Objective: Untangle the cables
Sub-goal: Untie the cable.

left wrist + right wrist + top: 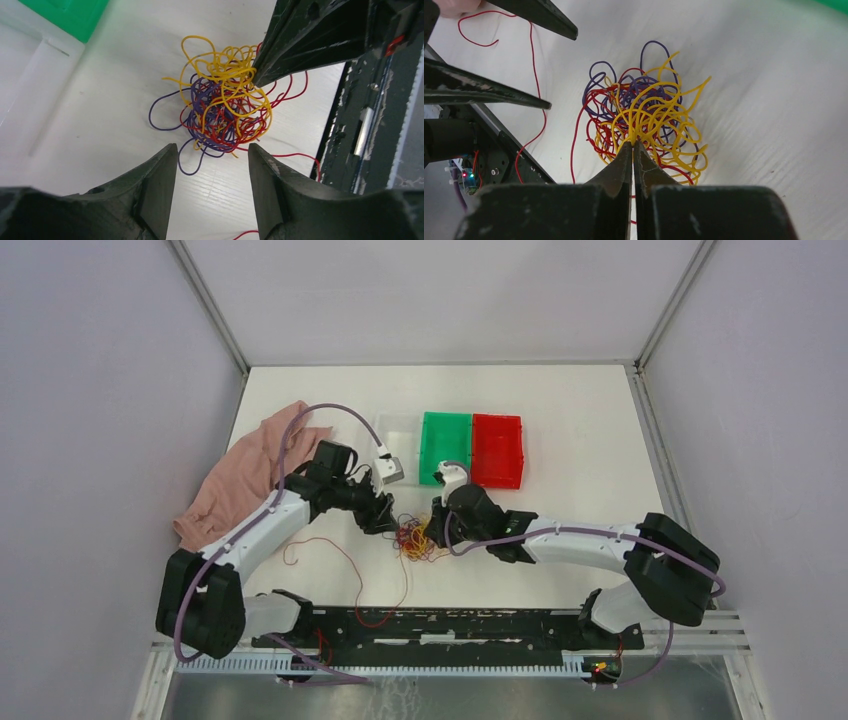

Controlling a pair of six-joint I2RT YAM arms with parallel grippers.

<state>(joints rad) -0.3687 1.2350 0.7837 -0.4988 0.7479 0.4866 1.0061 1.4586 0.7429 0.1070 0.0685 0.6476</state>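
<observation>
White-and-black arms; lilac cables; dark, scuffed fingers.

Cable tangle boxed in: left gripper just left of it, right gripper tips touching its right edge. Beyond tangle, clear bin, green bin, red bin in row, bare table strip between. Near side of tangle: loose red cable, then black rail. Pink cloth well left.

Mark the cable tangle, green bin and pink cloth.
cable tangle (pixel 225 107), left wrist view, middle of the knot.
green bin (pixel 445 440), top external view, bare floor.
pink cloth (pixel 245 475), top external view, its middle.
</observation>
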